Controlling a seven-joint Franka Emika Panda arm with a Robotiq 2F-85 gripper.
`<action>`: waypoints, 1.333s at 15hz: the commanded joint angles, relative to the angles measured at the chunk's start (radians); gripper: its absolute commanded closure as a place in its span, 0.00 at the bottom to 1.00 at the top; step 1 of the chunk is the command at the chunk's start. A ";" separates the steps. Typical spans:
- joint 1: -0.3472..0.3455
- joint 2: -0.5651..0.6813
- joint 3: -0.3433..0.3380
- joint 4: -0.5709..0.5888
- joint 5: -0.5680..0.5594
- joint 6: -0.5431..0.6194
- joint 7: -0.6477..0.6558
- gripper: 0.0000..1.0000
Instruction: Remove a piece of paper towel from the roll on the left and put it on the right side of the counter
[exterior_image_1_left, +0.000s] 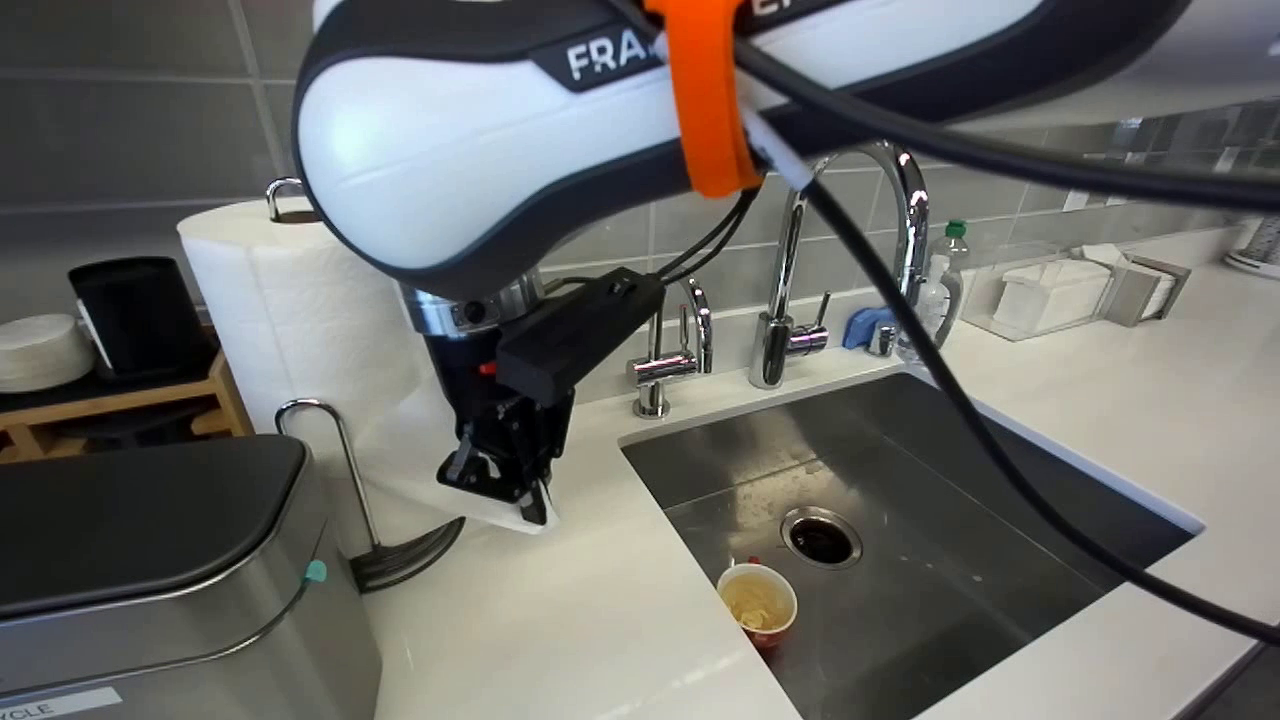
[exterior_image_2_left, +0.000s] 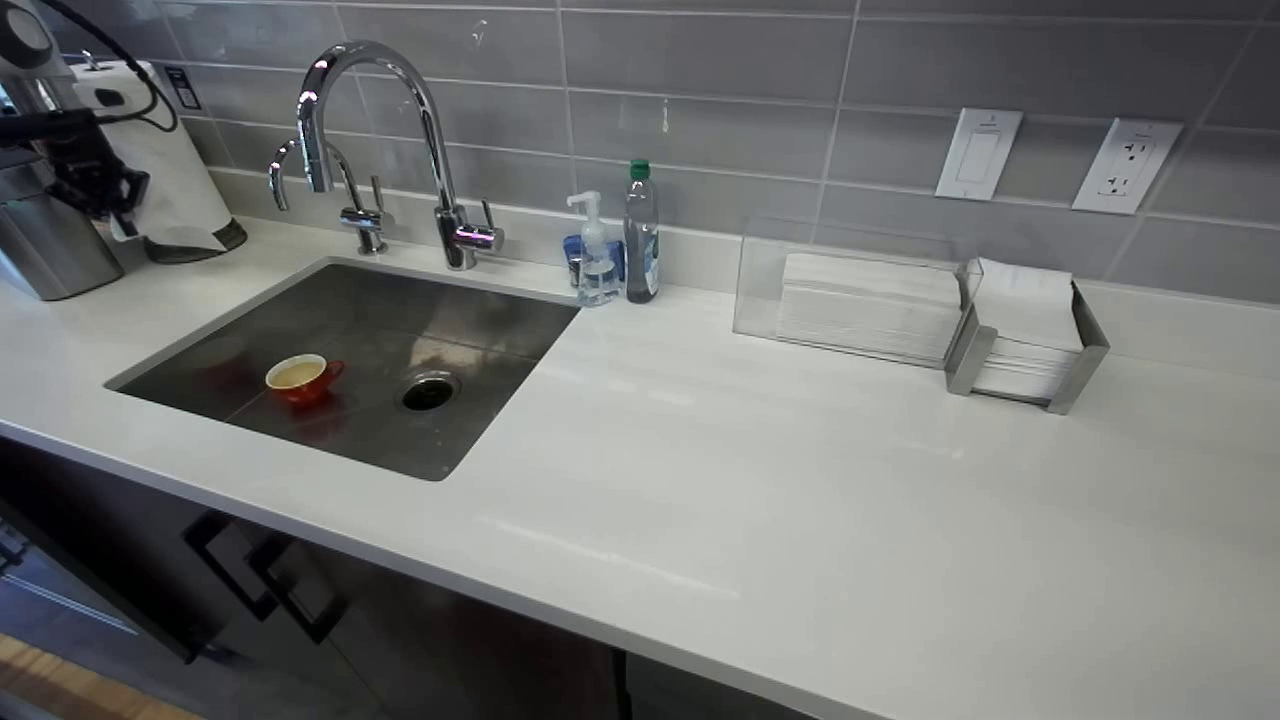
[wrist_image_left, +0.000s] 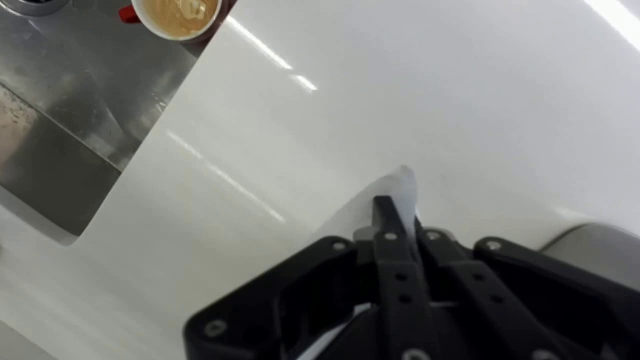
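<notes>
“White and thin, the piece of paper towel (exterior_image_1_left: 420, 455) reaches from the roll (exterior_image_1_left: 310, 330), at left in both exterior views, to the gripper (wrist_image_left: 401, 212).”

“How does the gripper have it?”

“With jaws close together, pinching a lower corner, whose tip juts past them in the wrist view.”

“Is it touching the counter (exterior_image_2_left: 760, 500)?”

“It hangs low by the surface; contact, I cannot tell.”

“And around it?”

“A steel bin (exterior_image_1_left: 190, 615) stands near the roll. A red cup (exterior_image_2_left: 312, 390) sits in the steel sink (exterior_image_1_left: 930, 590). To the sink's right, in an exterior view, stacks of white paper (exterior_image_2_left: 870, 305) stand near the tiled wall (exterior_image_2_left: 720, 40).”
</notes>
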 joint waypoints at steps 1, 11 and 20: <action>-0.028 0.019 0.004 -0.010 0.024 -0.041 -0.004 1.00; -0.073 0.039 -0.004 -0.022 0.018 -0.071 0.008 1.00; -0.110 0.038 -0.014 -0.094 0.017 -0.068 0.048 1.00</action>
